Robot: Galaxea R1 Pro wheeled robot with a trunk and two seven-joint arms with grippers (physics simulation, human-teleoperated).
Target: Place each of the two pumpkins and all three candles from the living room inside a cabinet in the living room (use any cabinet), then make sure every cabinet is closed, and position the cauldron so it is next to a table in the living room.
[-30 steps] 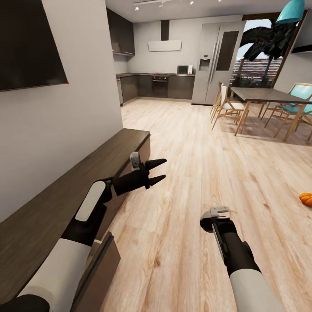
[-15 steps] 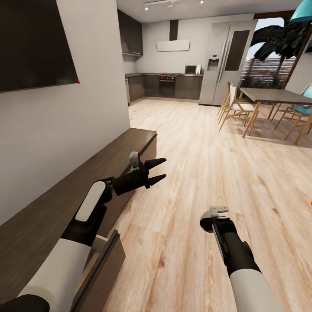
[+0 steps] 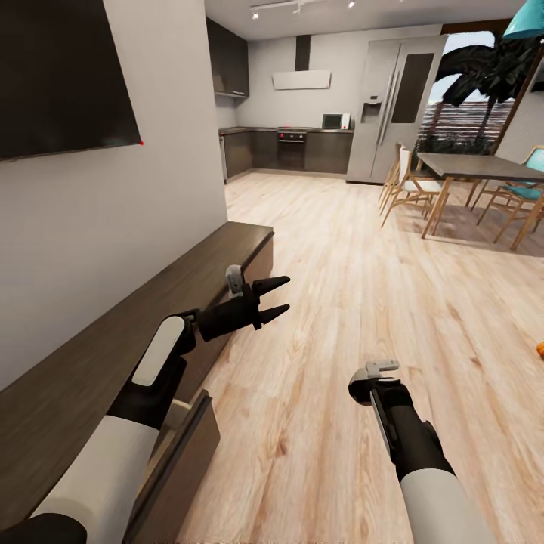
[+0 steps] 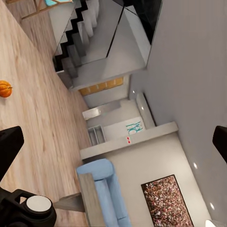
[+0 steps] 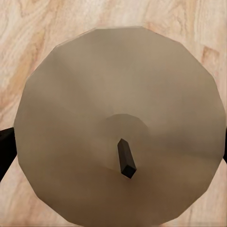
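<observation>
My left gripper (image 3: 272, 297) (image 4: 113, 144) hangs open and empty just off the front of the long dark-brown cabinet (image 3: 151, 302). One cabinet drawer (image 3: 181, 461) stands pulled out below my left forearm, its pale inside showing. My right gripper (image 3: 375, 380) (image 5: 113, 153) points down at the floor. In the right wrist view a beige candle (image 5: 118, 94) with a dark wick sits between its fingers, which touch both sides. An orange pumpkin (image 3: 540, 348) (image 4: 4, 88) lies on the wooden floor far to my right. The cauldron is out of view.
A dining table (image 3: 476, 166) with wooden chairs (image 3: 408, 189) stands at the back right. The kitchen and a fridge (image 3: 397, 106) are beyond it. A dark screen (image 3: 60, 75) hangs above the cabinet. A blue sofa (image 4: 106, 189) appears in the left wrist view.
The head view swung left, pushing the pumpkin to the right edge of the picture. Both arms kept their pose and the drawer stayed open.
</observation>
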